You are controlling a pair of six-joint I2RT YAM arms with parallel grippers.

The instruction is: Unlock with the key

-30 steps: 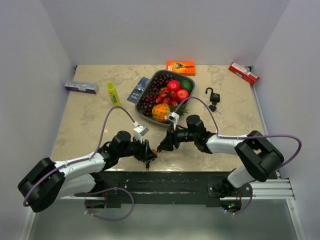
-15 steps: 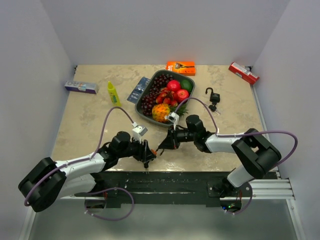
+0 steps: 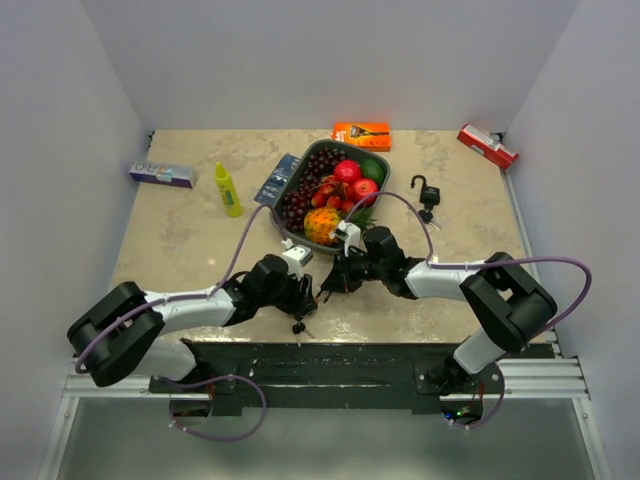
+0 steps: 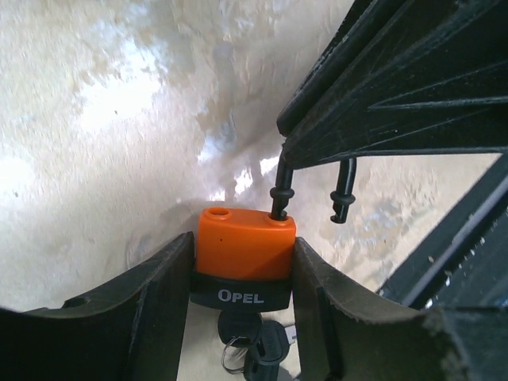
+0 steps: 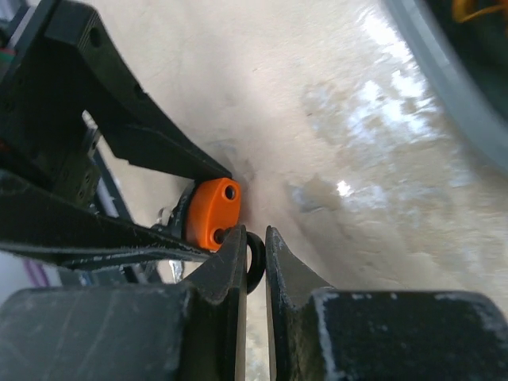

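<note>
An orange padlock [image 4: 244, 242] with a black "OPEL" base sits clamped between my left gripper's [image 4: 242, 238] fingers, just above the table. A black-headed key [image 4: 236, 324] sticks in its underside, and another hangs from the ring; the bunch dangles below the grippers in the top view [image 3: 298, 327]. The black shackle [image 5: 255, 258] stands open: one leg is in the body, while the free end [image 4: 341, 198] hangs clear of its hole. My right gripper [image 5: 254, 238] is shut on that shackle, right beside the orange padlock [image 5: 210, 210]. Both grippers meet near the table's front edge [image 3: 312, 292].
Behind the grippers stands a grey tray [image 3: 296, 166] of fruit. A black padlock [image 3: 428, 190] with keys lies at the right. An orange box [image 3: 361, 134], a red box [image 3: 487, 146], a yellow bottle [image 3: 228, 188], a blue packet [image 3: 277, 180] and a white-blue box [image 3: 161, 174] lie farther back.
My right gripper has closed on the shackle. The left arm has shifted right and a little away from the front edge, carrying the padlock with it.
</note>
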